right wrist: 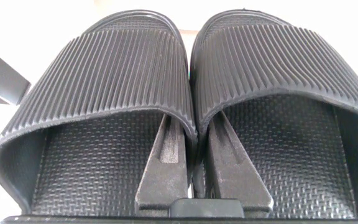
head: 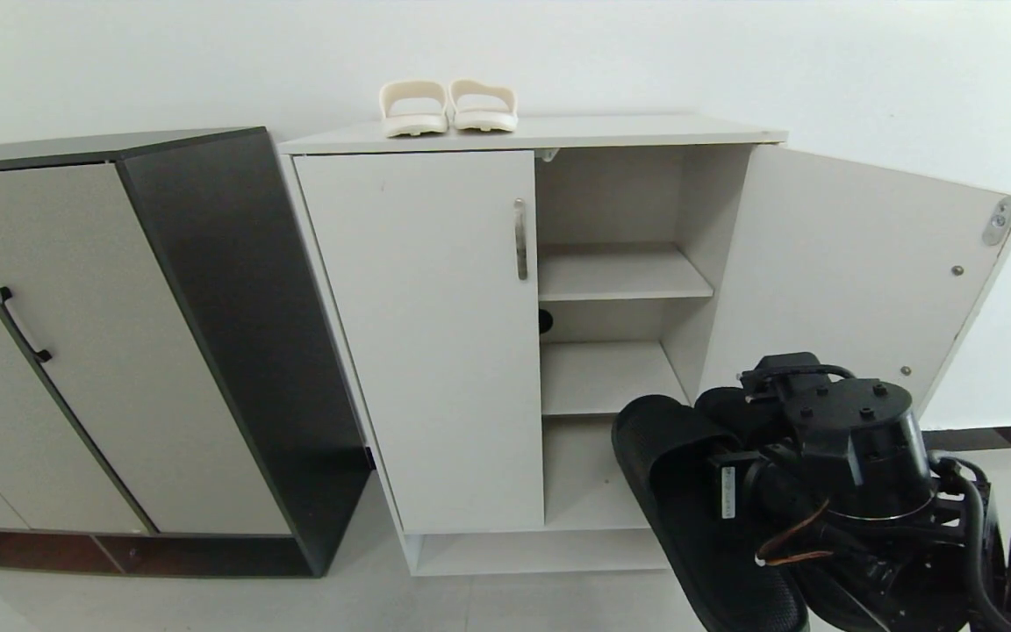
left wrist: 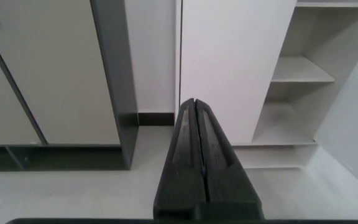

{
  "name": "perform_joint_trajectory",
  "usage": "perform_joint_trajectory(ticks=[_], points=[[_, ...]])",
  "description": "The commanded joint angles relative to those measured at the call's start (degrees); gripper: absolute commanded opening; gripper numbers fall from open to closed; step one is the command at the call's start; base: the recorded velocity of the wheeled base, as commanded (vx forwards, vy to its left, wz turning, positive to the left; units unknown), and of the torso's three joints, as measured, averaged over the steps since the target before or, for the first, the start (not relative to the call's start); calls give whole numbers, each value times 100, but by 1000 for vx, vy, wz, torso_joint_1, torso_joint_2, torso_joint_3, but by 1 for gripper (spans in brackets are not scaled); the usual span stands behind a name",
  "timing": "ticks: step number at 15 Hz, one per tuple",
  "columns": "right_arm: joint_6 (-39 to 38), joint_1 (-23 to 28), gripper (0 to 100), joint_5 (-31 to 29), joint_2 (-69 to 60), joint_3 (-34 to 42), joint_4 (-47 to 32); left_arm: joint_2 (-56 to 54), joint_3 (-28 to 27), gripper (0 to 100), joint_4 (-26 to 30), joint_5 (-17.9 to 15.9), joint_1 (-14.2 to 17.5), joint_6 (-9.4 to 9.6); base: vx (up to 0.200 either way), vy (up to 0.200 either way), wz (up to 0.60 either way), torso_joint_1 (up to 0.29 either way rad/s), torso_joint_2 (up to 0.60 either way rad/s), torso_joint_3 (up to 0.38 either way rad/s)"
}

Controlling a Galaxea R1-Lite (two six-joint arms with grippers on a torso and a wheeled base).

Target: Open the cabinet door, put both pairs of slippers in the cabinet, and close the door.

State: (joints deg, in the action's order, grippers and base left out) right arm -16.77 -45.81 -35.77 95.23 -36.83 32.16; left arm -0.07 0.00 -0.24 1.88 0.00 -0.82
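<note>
A white cabinet [head: 435, 351] stands against the wall with its right door [head: 848, 272] swung open and its left door closed; the inner shelves [head: 620, 276] are bare. A cream pair of slippers [head: 448, 107] sits on its top. My right gripper [right wrist: 194, 168] is shut on the black pair of slippers [right wrist: 185, 81], one finger inside each strap, pinching the two inner sides together. I hold that black pair [head: 690, 491] low in front of the open compartment. My left gripper [left wrist: 196, 149] is shut with nothing in it, facing the cabinet's closed left door [left wrist: 235, 62].
A dark cabinet with grey doors [head: 119, 351] stands to the left of the white one, a narrow gap between them. The floor [head: 365, 597] in front is light. The open door juts out on the right side.
</note>
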Motion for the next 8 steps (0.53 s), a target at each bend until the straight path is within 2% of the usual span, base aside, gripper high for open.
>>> perform_joint_trajectory(ticks=[1, 3, 5, 8], points=[[-1, -59, 0, 0, 74, -26, 1, 7, 0, 0, -2, -47, 0, 55, 0, -200, 0, 7, 2, 2], [-133, -270, 0, 0, 338, -211, 62, 7, 0, 0, -2, -82, 0, 82, 0, -200, 0, 2, 7, 5], [-537, -402, 0, -9, 821, -597, 106, 7, 0, 0, -2, -82, 0, 47, 0, 0, 0, 0, 0, 0], [-687, -516, 0, -44, 1463, -1002, 159, 7, 0, 0, -2, -82, 0, 47, 0, 0, 0, 0, 0, 0]])
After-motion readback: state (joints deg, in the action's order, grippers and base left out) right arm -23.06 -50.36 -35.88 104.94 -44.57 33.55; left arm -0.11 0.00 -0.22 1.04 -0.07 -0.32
